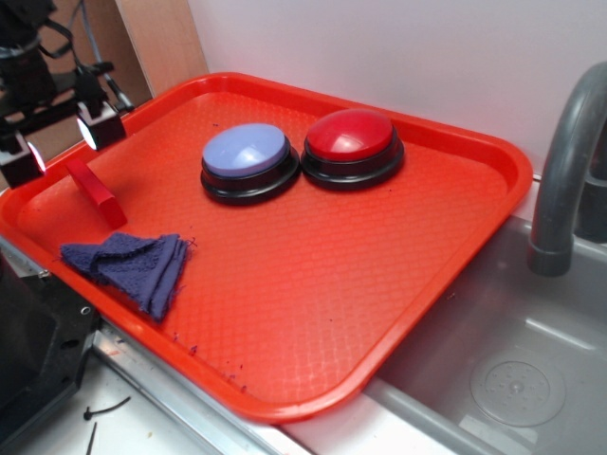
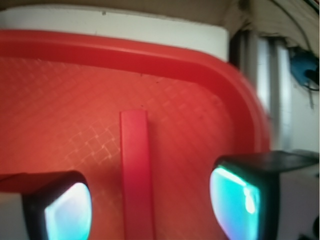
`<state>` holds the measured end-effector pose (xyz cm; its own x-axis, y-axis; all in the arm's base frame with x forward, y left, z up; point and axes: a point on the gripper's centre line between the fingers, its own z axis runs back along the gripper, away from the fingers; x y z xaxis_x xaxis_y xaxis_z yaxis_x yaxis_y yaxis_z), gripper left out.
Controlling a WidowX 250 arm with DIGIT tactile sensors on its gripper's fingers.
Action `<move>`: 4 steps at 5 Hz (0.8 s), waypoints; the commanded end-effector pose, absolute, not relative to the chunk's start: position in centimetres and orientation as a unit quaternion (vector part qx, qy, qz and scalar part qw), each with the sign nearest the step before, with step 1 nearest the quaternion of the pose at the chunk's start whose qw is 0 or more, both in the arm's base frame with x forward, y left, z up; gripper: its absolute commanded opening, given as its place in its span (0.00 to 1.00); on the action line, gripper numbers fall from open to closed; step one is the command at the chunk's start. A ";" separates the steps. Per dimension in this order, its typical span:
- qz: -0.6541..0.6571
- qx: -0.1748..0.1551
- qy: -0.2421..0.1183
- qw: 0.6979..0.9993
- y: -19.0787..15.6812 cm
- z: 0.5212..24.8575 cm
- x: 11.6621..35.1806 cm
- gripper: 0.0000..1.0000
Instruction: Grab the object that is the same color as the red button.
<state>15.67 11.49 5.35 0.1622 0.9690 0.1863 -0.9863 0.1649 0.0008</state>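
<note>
The object, a small red rectangular block [image 1: 97,192], lies on the red tray [image 1: 313,284] near its far left corner. In the wrist view the block [image 2: 136,170] runs lengthwise between my fingers, touching neither. My gripper [image 1: 62,142] hovers just above and behind the block, open, with its glowing pads [image 2: 235,200] well apart on either side. The red button [image 1: 352,142], a glossy dome on a black base, stands at the back of the tray, right of the block.
A pale blue-lilac button [image 1: 248,159] sits beside the red one. A dark blue cloth [image 1: 133,265] lies crumpled just in front of the block. The raised tray rim [image 2: 150,55] curves close behind it. A grey sink [image 1: 512,360] with a faucet [image 1: 564,171] lies to the right.
</note>
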 end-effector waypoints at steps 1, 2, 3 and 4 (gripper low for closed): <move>0.640 0.065 -0.072 0.762 11.4 3.2 15.3 0.99; 0.639 0.061 -0.077 0.763 11.2 2.7 15.5 0.21; 0.643 0.060 -0.072 0.760 11.3 2.0 15.5 0.00; 0.640 0.057 -0.069 0.763 11.3 1.9 15.7 0.00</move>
